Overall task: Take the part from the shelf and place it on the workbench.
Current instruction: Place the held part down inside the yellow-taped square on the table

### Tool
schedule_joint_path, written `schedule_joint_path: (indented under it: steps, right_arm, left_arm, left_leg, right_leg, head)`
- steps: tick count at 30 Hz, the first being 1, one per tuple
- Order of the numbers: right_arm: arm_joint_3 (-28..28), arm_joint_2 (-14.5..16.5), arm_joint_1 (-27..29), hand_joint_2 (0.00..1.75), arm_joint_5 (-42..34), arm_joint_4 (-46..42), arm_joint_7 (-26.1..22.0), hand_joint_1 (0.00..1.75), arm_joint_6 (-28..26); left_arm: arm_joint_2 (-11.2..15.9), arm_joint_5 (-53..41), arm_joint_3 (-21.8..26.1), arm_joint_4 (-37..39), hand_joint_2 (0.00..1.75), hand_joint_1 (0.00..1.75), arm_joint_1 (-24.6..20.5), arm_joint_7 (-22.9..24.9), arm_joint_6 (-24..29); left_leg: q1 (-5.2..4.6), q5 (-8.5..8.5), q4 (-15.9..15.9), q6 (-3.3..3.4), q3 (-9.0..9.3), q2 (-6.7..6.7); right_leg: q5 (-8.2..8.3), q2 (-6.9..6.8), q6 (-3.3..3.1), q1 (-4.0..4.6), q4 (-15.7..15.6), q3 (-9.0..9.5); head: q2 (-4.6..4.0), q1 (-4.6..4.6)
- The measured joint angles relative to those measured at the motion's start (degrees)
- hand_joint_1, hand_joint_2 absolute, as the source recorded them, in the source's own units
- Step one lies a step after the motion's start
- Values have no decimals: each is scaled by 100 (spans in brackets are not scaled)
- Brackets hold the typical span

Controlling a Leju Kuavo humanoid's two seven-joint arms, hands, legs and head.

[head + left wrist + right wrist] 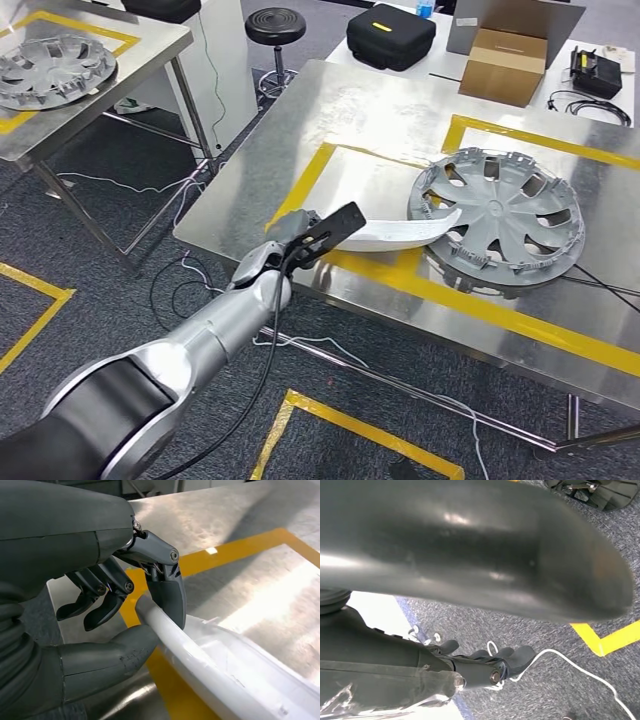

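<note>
Steel-topped and taped in yellow, the table (pixel 377 110) dominates my remote feed as the robot's left hand (pixel 302 238) reaches over its near edge. Its thumb and one finger pinch the end of the white curved part (pixel 392 233), the other fingers curled clear beneath; the wrist view shows the pinch plainly on the part's rounded rim. The part's far tip lies at the edge of a grey hubcap (pixel 502 215) inside the yellow outline, and I cannot tell whether the part rests on the steel or hangs just above it. I judge the carry done, with the set-down and release left. The right hand (pixel 486 667) hangs over carpet, fingers partly curled around nothing; how far it is closed I cannot tell. A cardboard box (pixel 502 60) and a black case (pixel 391 35) sit behind; no writing reads on anything.
</note>
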Motion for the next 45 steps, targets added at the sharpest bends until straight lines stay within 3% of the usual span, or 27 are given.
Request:
schedule_joint_path:
  steps: [14, 37, 41, 45]
  right_arm:
    - [-2, 0, 18, 0, -47, 0, 6, 0, -30]
    - [-4, 0, 38, 0, -62, 0, -3, 0, -23]
    - [-4, 0, 38, 175, -56, 0, -1, 0, -21]
    - [-4, 0, 39, 175, -48, 0, 2, 0, -21]
  left_arm:
    - [-3, 151, 387, 98, 175, 175, 131, 76, 108]
    - [-62, 54, 521, 142, 175, 175, 211, -75, -56]
    - [-65, -5, 516, 144, 175, 0, 206, -17, -160]
    - [-65, -27, 515, 150, 175, 0, 203, 45, -301]
  left_leg:
    - [0, 0, 0, 0, 0, 0]
    - [0, 0, 0, 0, 0, 0]
    - [0, 0, 0, 0, 0, 0]
    - [0, 0, 0, 0, 0, 0]
  right_leg:
    - [0, 0, 0, 0, 0, 0]
    - [0, 0, 0, 0, 0, -1]
    - [0, 0, 0, 0, 0, -1]
    - [0, 0, 0, 0, 0, -1]
  head:
    - [0, 0]
    - [0, 1]
    - [0, 0]
    - [0, 0]
